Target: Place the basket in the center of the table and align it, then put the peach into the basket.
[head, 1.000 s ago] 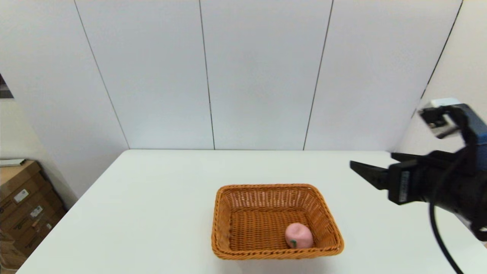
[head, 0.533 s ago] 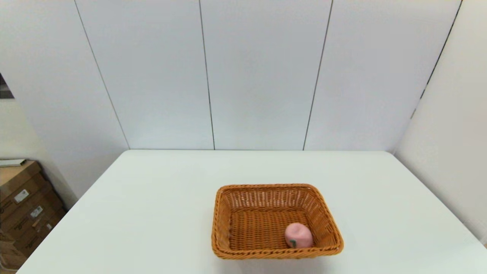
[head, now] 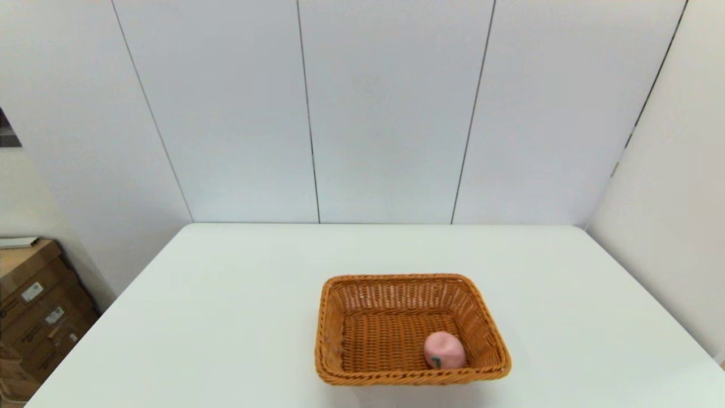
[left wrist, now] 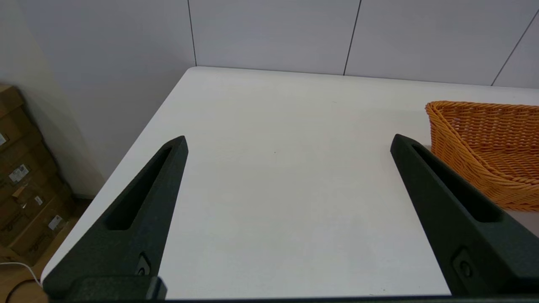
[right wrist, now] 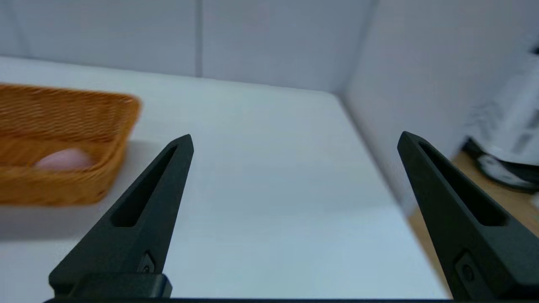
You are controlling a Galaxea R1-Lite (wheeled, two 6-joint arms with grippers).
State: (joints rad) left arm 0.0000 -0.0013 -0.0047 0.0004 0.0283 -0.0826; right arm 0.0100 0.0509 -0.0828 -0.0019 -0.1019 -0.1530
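Note:
The orange-brown wicker basket (head: 412, 328) sits on the white table (head: 226, 317), near its middle and towards the front edge. The pink peach (head: 444, 351) lies inside it, in the near right corner. Neither arm shows in the head view. In the left wrist view my left gripper (left wrist: 288, 141) is open over bare table, with the basket (left wrist: 488, 147) off to one side. My right gripper (right wrist: 294, 139) is open and empty too, held over the table's right part; the basket (right wrist: 63, 139) and the peach (right wrist: 63, 160) appear beside it.
Stacked cardboard boxes (head: 34, 306) stand on the floor left of the table. White panelled walls close the back and right sides. In the right wrist view a white and black device (right wrist: 509, 139) rests on the floor past the table's right edge.
The right arm, seen at the head view's right edge one second ago, has pulled back out of that view. The basket and the peach have not moved.

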